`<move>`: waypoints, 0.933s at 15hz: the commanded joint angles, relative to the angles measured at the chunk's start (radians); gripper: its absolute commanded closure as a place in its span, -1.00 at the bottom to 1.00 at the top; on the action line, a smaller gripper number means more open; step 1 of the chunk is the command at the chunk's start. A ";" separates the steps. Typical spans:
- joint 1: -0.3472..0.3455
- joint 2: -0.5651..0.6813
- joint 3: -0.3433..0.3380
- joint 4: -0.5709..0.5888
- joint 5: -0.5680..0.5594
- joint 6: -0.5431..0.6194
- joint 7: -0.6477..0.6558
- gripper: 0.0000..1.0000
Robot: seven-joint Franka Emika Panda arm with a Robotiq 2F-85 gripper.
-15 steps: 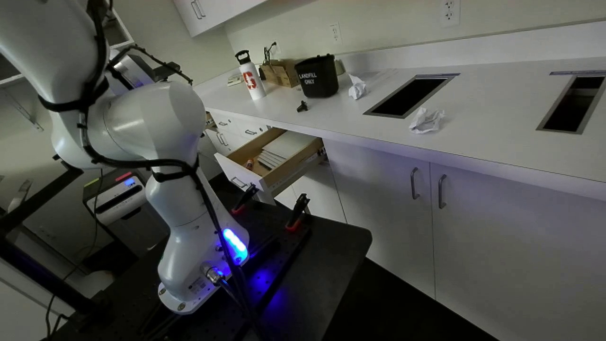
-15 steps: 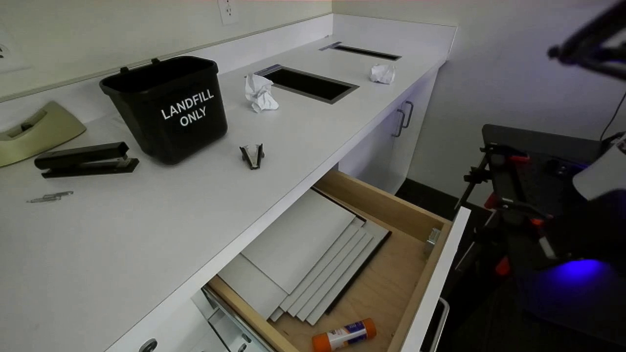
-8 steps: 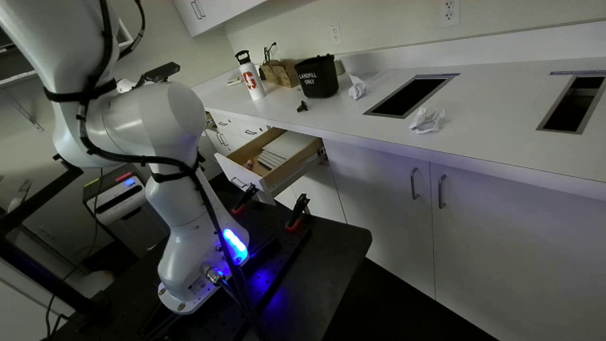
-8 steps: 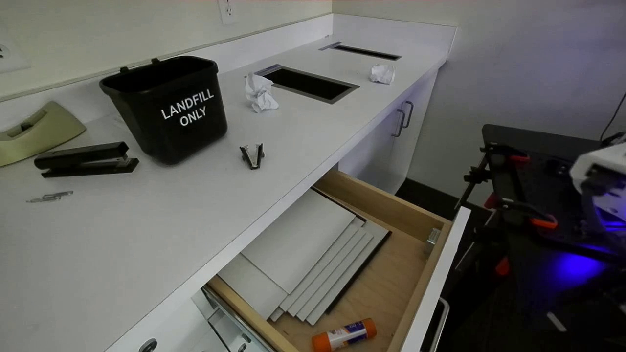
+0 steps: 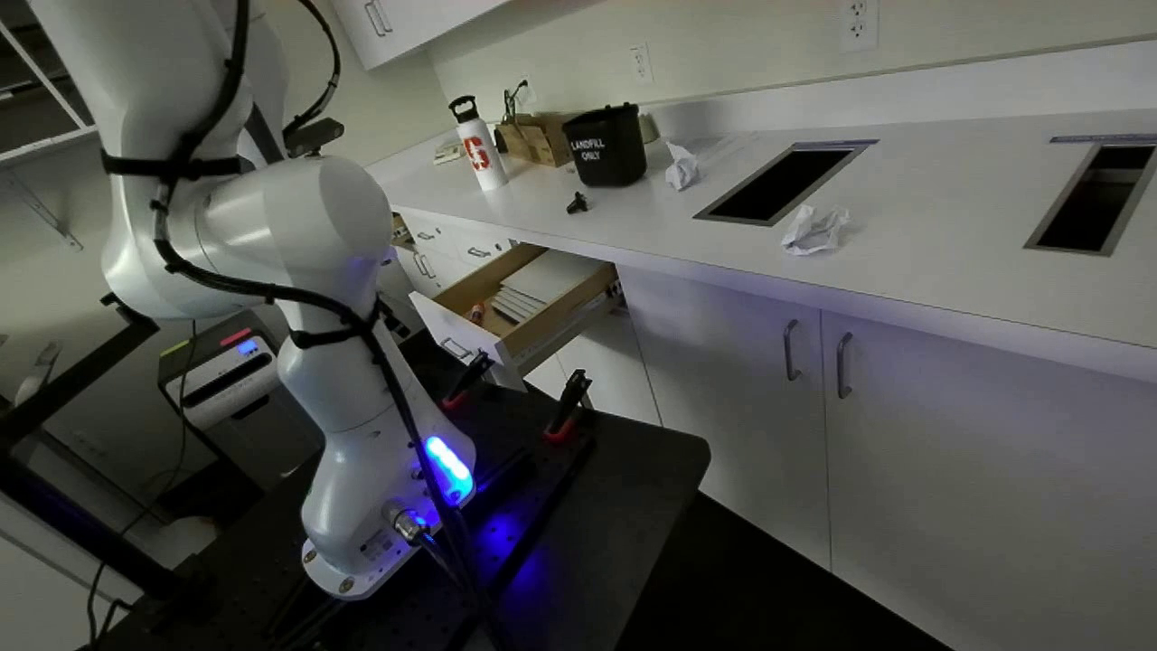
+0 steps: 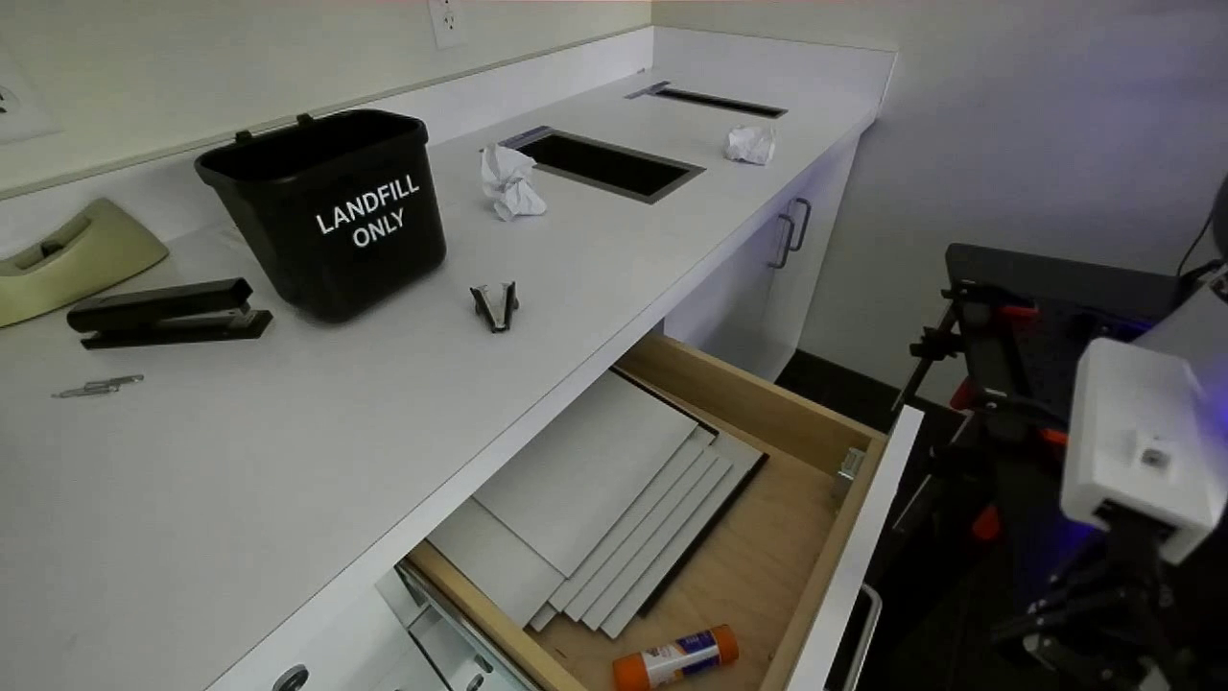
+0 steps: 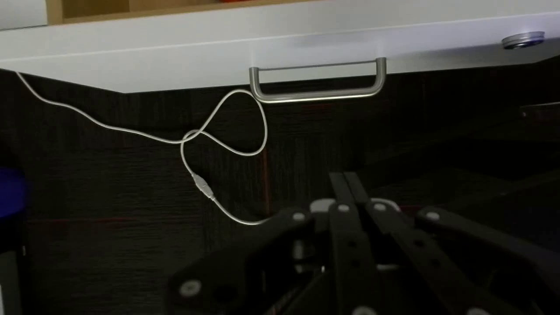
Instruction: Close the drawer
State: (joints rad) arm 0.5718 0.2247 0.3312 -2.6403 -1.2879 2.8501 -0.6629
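The drawer is pulled well out from under the counter in both exterior views. Its tan wooden box holds grey-white boards and an orange-capped glue stick. Across the top of the wrist view runs the drawer's white front panel, with a metal bar handle. Below that handle in the picture, my gripper has its fingertips together with nothing between them, apart from the panel. In an exterior view the white wrist housing is out in front of the drawer; the fingers there are too dark to make out.
A white cable lies looped on the dark floor. Clamps stand on the edge of the black robot table. The counter carries a black bin, a stapler and crumpled paper. White cabinet doors adjoin the drawer.
My arm's upper links have swung right in an exterior view, and the white wrist housing has come lower and nearer the drawer front. The drawer has not moved.
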 commanded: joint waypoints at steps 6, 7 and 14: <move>-0.053 0.080 0.044 0.059 -0.064 -0.039 0.020 0.99; -0.061 0.092 0.040 0.067 -0.094 -0.048 0.027 0.99; -0.117 0.209 0.022 0.131 -0.280 -0.097 0.069 0.99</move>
State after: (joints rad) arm 0.4718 0.3762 0.3499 -2.5540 -1.4927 2.8002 -0.6429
